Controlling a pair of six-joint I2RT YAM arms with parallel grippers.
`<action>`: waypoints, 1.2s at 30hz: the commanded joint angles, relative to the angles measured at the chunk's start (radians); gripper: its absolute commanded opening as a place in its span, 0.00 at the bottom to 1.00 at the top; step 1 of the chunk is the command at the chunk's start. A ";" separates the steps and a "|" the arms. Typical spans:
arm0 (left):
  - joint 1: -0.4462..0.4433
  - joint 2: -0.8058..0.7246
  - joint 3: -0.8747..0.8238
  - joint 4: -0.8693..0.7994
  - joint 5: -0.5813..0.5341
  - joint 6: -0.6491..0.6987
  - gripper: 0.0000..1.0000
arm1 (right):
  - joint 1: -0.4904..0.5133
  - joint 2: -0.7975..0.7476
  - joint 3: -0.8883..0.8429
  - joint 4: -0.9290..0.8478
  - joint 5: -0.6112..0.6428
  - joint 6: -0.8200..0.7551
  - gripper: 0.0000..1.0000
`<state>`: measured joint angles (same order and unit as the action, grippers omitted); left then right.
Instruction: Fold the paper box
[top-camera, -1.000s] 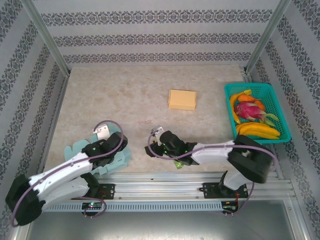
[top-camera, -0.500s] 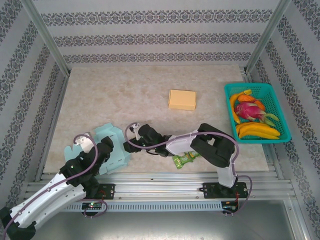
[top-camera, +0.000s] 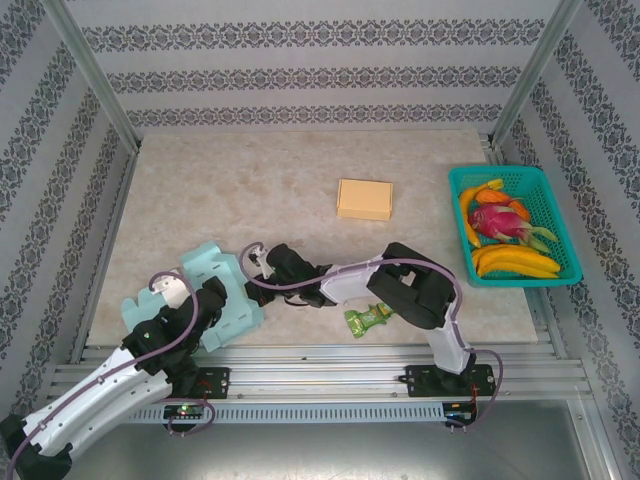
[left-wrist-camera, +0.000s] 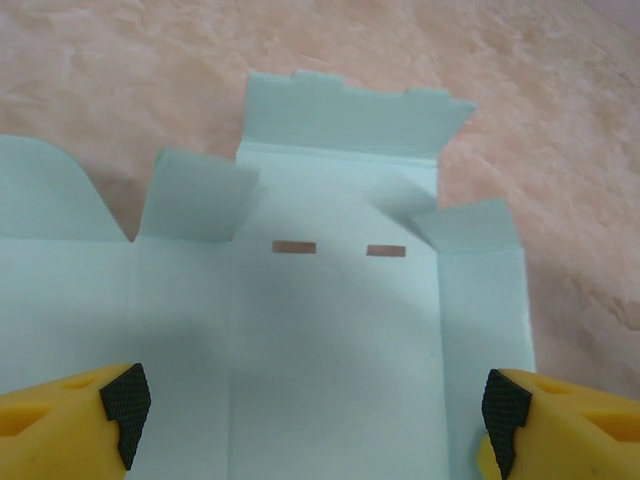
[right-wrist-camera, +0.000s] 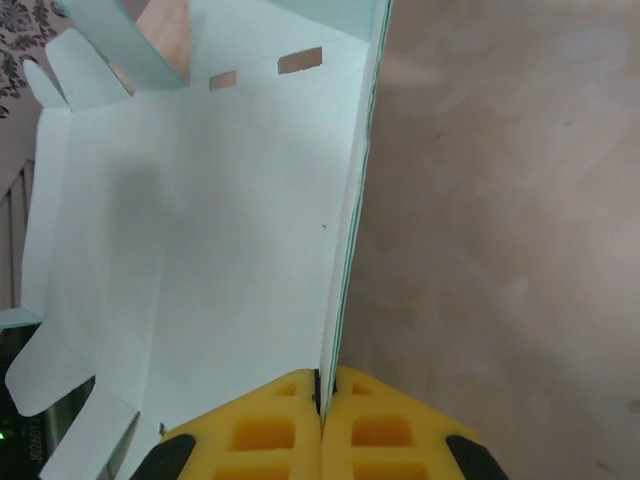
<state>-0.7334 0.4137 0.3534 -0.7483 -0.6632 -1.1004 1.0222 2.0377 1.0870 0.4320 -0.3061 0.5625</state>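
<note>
Right gripper (right-wrist-camera: 322, 400) has just clamped a side flap of the unfolded paper box (top-camera: 232, 290) (near-left of the tan carton (top-camera: 365, 199)); left gripper (left-wrist-camera: 310, 415) gapes over it, so folding looks begun.

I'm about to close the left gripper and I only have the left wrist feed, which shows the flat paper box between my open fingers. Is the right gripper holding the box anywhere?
Observer: Yes. The right gripper is shut on the right edge of the paper box. In the right wrist view, that edge runs as a thin line between its fingers.
Operator: Good. Is anything loose lying close to the box?
Observer: In the top view, a green packet lies to the box's right. It is apart from the box and just in front of the right arm.
</note>
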 joint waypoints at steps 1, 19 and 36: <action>-0.011 -0.019 0.014 0.003 -0.013 0.021 0.89 | -0.027 -0.133 0.016 -0.204 0.026 -0.188 0.00; -0.010 0.038 0.092 0.291 0.072 0.242 0.89 | -0.293 -0.562 0.380 -1.071 0.393 -1.242 0.00; -0.009 0.209 0.203 0.754 0.417 0.716 0.91 | -0.315 -0.585 0.497 -1.284 0.295 -1.856 0.00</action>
<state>-0.7334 0.6300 0.5373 -0.1295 -0.3748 -0.5278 0.6975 1.4059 1.5692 -0.8639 -0.0433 -1.2137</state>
